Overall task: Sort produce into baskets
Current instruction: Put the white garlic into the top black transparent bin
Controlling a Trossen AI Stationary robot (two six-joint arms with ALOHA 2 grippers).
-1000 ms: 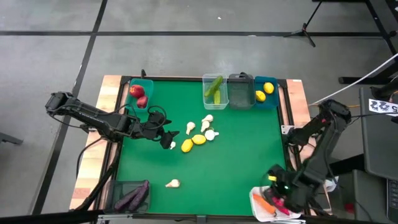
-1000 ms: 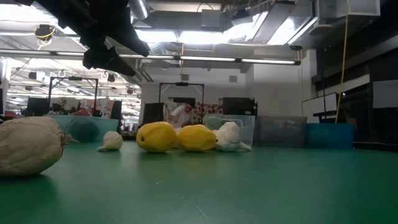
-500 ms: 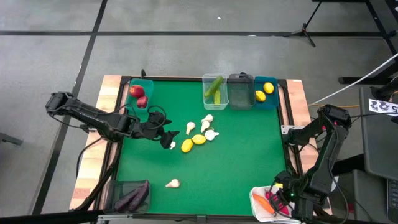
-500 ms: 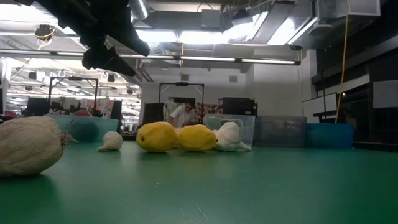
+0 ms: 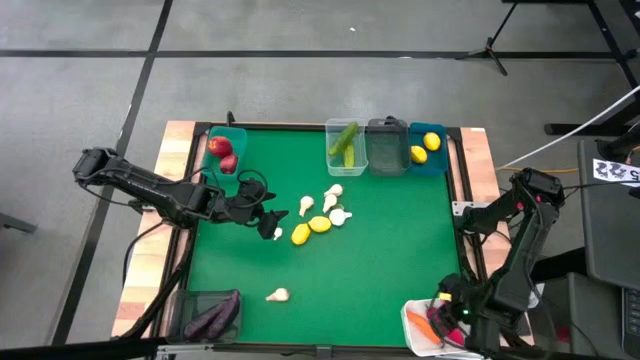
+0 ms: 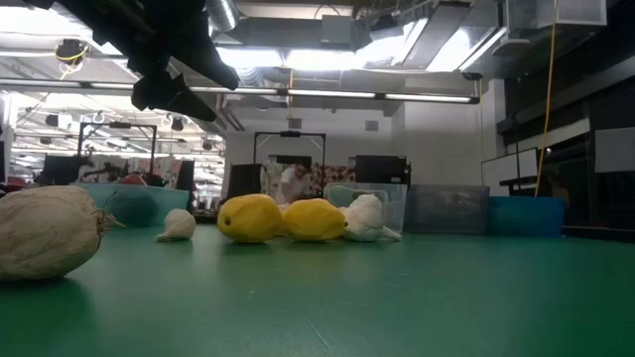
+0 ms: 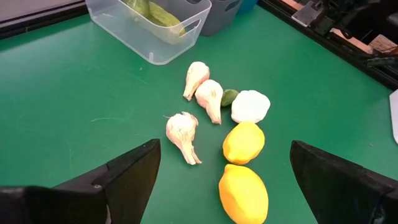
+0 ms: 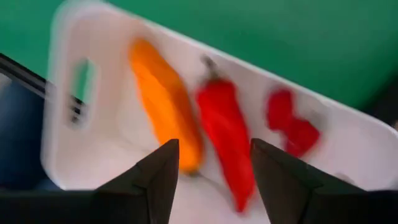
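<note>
On my screens the loose produce sits mid-table: two lemons lie side by side, touching, with three garlic bulbs and a rounder white bulb just beyond them, and a small green piece tucked between the bulbs. One more garlic bulb lies alone toward the near edge, well apart from the cluster. My left gripper hovers just beside the lemons, its fingers spread wide with nothing between them; in the left wrist view both lemons and the bulbs lie in the gap ahead. Along the far edge I see a teal basket holding red apples, a clear basket with green cucumbers, a dark grey basket next to it, and a second teal basket with two lemons. At the near left corner another dark grey basket holds purple eggplants. My right gripper hangs over the white basket at the near right corner, fingers parted and empty, above an orange carrot and red peppers lying inside it.
</note>
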